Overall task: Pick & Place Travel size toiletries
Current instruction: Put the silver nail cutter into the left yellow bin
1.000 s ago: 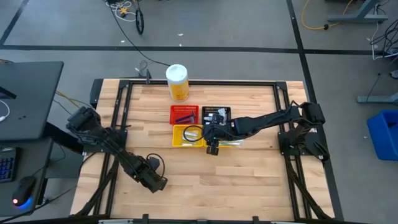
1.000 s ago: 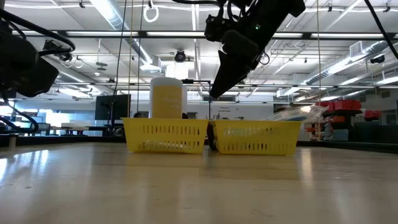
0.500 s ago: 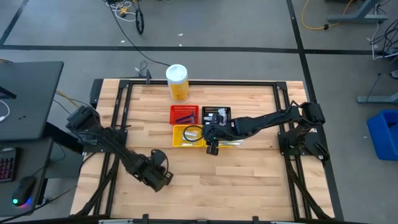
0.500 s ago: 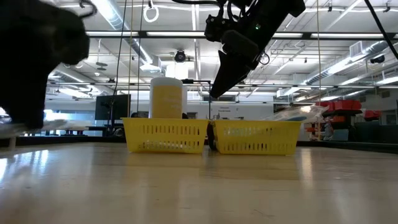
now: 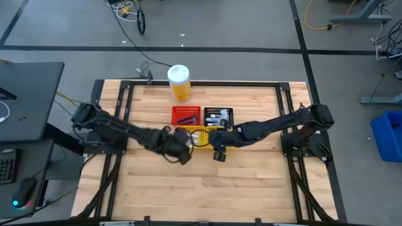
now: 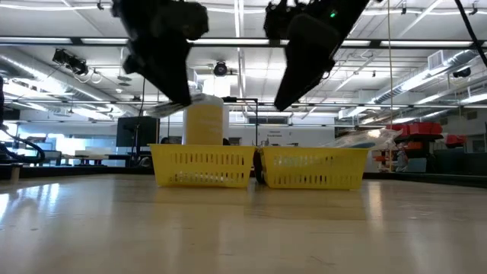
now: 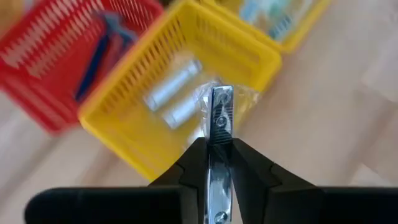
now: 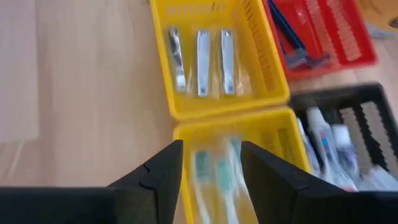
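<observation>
Left end effector (image 7: 214, 155), pinching a wrapped nail clipper (image 7: 219, 112), has swung from bare worktop to just before the yellow basket (image 7: 130, 118); release looks next; right end effector (image 8: 211, 168) hovers spread.

A light wooden table (image 5: 207, 188) with plank seams is carrying everything, framed by a dark metal rail. Toward twelve o'clock a tall yellow canister (image 5: 179, 83) with a white lid is standing on the wood. Near the centre four small mesh baskets are sitting close together: a red basket (image 5: 186, 115) at eleven o'clock, a black basket (image 5: 218, 115) at one, and two yellow baskets (image 6: 202, 166) (image 6: 313, 168) side by side just below them.
</observation>
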Available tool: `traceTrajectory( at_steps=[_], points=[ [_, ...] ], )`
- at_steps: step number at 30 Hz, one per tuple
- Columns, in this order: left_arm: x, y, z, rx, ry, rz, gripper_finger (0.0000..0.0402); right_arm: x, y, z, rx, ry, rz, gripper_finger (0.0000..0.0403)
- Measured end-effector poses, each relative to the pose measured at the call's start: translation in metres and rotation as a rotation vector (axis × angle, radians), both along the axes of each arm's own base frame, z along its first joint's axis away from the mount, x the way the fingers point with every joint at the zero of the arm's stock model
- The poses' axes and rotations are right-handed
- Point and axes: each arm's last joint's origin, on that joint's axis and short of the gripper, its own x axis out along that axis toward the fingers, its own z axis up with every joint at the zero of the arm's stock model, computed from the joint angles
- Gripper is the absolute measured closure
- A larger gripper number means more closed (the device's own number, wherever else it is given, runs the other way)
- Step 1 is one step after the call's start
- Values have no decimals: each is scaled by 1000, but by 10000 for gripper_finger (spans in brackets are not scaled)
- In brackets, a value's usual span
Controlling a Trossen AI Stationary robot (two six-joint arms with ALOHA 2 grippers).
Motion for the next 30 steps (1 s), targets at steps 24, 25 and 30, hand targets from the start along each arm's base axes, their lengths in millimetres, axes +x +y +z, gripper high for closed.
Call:
traceTrajectory(
  at_steps=[24, 25, 30],
  points=[
    [46, 62, -57, 51, 155, -135, 322, -27, 14, 43, -5, -123, -19, 243],
    [47, 63, -57, 50, 151, -133, 317, -26, 14, 44, -4, -129, -20, 243],
    [46, 67, -57, 49, 162, -121, 281, -26, 14, 44, -4, -129, -20, 244]
  ],
)
